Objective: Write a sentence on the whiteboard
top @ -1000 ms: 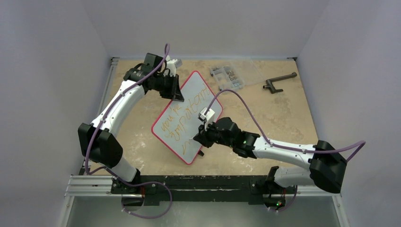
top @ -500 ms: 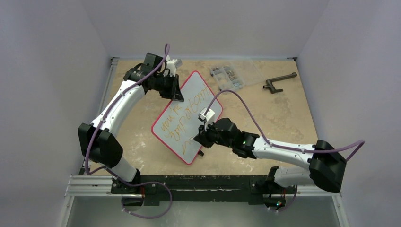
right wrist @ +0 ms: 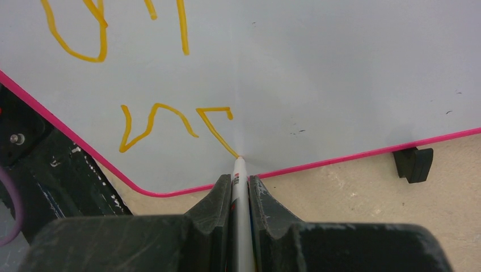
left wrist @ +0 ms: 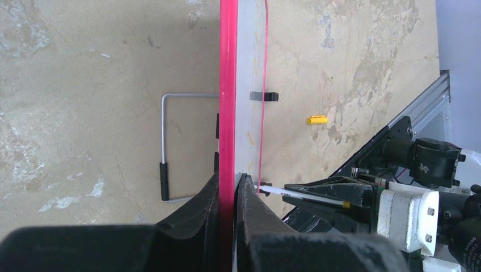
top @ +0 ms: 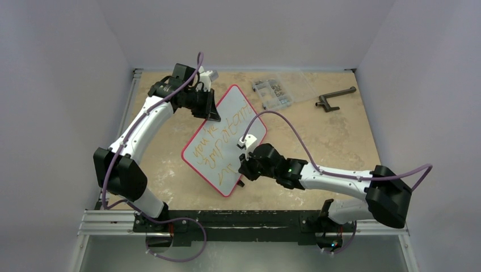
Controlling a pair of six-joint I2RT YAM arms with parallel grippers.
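The whiteboard (top: 227,122), white with a thin red rim, stands tilted in the middle of the table. My left gripper (top: 212,116) is shut on its far upper rim (left wrist: 228,113). The sentence (top: 218,144) is orange-yellow handwriting in slanted lines, with "you're" at the top. My right gripper (top: 243,169) is shut on a white marker (right wrist: 240,187). The marker's tip touches the board near its lower rim (right wrist: 351,156), at the end of a fresh orange stroke (right wrist: 215,127). The marker also shows in the left wrist view (left wrist: 306,195).
A clear plastic parts box (top: 278,90) and a dark metal handle (top: 334,97) lie at the back right. A yellow marker cap (left wrist: 317,119) lies on the table. A wire stand (left wrist: 164,147) sticks out behind the board. A black tab (right wrist: 413,163) sits under the board's lower edge.
My right gripper has moved down and toward the near edge of the board with the marker, adding strokes to a third line. The left arm and the board have stayed still.
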